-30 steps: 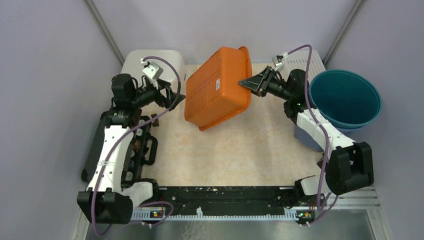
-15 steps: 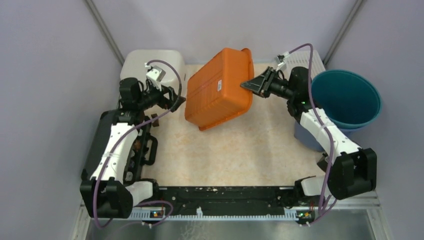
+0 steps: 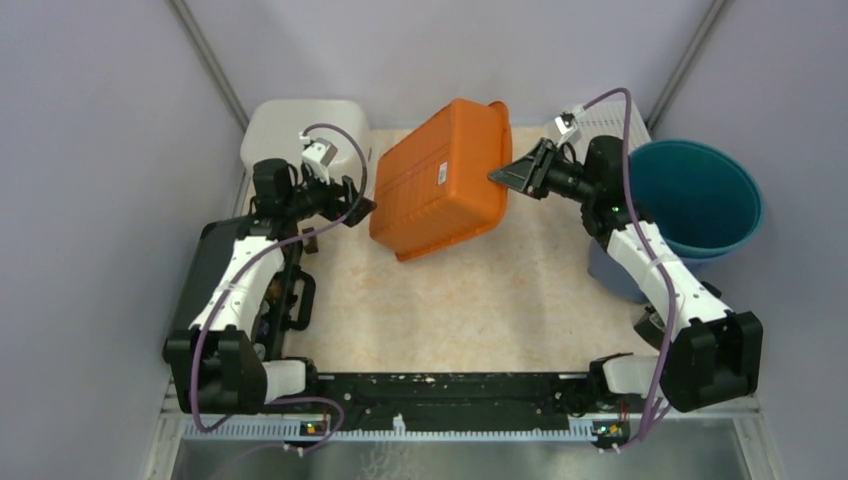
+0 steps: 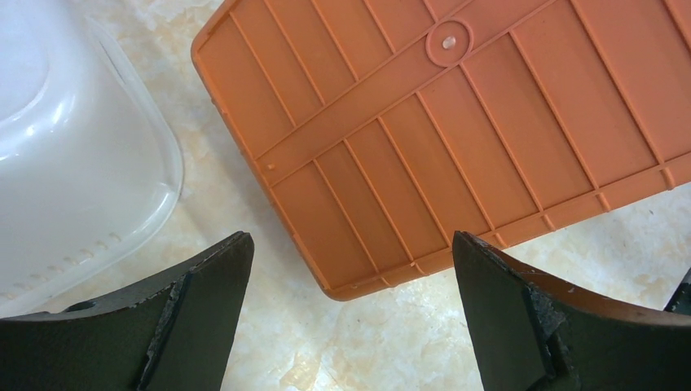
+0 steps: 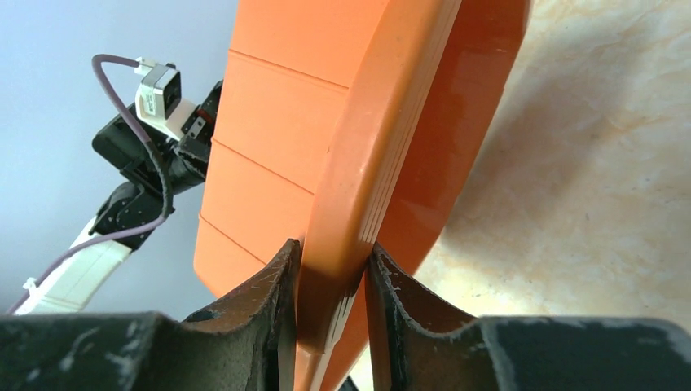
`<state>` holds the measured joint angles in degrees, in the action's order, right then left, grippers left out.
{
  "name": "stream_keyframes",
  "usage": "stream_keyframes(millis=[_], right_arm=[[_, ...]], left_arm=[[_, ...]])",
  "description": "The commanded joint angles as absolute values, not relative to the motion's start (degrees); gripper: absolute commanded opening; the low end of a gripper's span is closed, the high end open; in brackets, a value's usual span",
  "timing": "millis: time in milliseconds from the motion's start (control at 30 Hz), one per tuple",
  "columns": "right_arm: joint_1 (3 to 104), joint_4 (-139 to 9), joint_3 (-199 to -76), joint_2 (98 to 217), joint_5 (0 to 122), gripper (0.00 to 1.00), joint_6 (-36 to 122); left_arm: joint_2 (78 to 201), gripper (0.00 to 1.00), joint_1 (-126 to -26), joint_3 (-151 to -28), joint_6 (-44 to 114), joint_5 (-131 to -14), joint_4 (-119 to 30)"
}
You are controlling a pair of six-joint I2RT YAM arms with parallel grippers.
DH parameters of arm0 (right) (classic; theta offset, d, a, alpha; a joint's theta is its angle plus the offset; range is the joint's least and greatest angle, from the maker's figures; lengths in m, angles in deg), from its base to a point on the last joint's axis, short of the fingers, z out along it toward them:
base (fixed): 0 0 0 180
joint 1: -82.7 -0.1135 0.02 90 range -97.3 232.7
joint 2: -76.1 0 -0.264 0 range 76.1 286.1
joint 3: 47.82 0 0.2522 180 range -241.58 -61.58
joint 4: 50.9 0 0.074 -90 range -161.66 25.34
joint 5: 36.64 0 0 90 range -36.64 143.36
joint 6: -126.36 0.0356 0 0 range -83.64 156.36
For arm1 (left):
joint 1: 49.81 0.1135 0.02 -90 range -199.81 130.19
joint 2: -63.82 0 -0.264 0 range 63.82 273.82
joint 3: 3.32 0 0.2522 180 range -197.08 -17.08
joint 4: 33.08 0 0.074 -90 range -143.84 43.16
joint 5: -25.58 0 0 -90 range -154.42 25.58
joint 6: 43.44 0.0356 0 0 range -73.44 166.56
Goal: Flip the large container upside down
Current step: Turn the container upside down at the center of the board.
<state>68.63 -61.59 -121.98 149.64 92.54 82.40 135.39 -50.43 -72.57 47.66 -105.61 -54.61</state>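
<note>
Orange container (image 3: pixel 437 178) held tilted.
Its rim is clamped by the extended right arm's (image 3: pixel 640 250) jaws; the left arm's (image 3: pixel 235 280) jaws are spread.

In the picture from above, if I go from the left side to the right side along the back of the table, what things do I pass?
white tub → orange container → right gripper, pinching the container's rim → teal bucket
</note>
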Motion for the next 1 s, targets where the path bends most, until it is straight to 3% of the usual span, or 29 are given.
stream_keyframes(millis=[0,333,700,967], right_arm=[[70.21,-63.8,-120.11,148.76,90.18,0.11,74.72],[72.81,-64.29,-119.05,148.46,92.2,0.13,74.97],[73.63,-66.4,-118.61,148.95,89.47,0.03,72.77],[73.64,-68.93,-119.76,149.18,83.86,0.0,67.62]], left_arm=[[136.44,0.99,-50.24,-72.37,46.69,-106.87,-51.41],[137.96,0.99,-50.18,-71.93,46.73,-107.81,-51.16],[137.26,0.99,-50.23,-70.98,47.54,-108.77,-51.23],[136.04,0.99,-50.24,-70.87,50.9,-108.18,-53.89]])
